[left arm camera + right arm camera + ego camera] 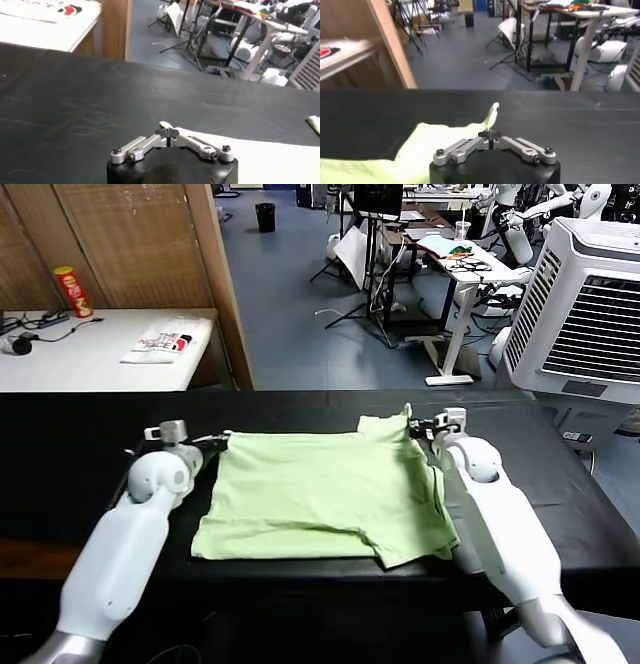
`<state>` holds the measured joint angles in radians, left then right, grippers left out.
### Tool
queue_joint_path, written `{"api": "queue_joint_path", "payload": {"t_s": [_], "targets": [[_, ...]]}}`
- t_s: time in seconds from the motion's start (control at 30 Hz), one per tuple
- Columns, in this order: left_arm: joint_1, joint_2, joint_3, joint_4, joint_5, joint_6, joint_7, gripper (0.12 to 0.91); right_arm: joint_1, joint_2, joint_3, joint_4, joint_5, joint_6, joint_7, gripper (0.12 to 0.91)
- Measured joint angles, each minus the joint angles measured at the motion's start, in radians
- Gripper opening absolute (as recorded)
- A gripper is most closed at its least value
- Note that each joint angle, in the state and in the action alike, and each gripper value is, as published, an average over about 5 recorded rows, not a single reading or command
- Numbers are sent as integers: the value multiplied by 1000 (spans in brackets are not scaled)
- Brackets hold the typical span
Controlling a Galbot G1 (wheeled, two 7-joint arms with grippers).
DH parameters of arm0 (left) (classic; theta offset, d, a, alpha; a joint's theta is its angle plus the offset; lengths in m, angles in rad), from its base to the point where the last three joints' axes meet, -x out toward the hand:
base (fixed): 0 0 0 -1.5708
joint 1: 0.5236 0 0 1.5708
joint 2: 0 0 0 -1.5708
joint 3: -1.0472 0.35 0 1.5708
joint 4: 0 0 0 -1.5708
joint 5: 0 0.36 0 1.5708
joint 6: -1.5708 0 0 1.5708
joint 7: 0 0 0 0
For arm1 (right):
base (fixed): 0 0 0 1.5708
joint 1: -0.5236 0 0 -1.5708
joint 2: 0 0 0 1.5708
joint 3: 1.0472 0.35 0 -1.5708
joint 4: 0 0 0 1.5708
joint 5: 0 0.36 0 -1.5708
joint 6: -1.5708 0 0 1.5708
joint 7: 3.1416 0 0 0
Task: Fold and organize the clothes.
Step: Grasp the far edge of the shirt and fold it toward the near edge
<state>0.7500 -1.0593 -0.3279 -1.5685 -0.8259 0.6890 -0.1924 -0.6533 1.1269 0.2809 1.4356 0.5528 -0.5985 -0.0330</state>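
The pale green shirt is spread out with its far edge held up off the black table by both grippers. My left gripper is at the shirt's far left corner. In the left wrist view this gripper is shut, and a small tip of the shirt pokes out past its fingertips. My right gripper is at the far right corner, where the fabric rises in a small peak. Seen from the right wrist, the right gripper is shut on that corner of the shirt.
A white side table at the back left carries a red can and a white printed bag. A wooden partition stands beside it. A white air cooler stands at the right, with desks and stands behind.
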Motion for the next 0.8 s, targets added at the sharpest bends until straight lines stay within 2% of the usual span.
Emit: {"api": "queue_joint_path", "payload": {"t_s": [0.43, 0.8], "targets": [[288, 137, -95, -329, -41, 8, -32, 127, -259, -140, 69, 293, 43, -61, 17, 125], [449, 169, -167, -481, -40, 21, -49, 127, -433, -184, 123, 464, 59, -124, 59, 125]]}}
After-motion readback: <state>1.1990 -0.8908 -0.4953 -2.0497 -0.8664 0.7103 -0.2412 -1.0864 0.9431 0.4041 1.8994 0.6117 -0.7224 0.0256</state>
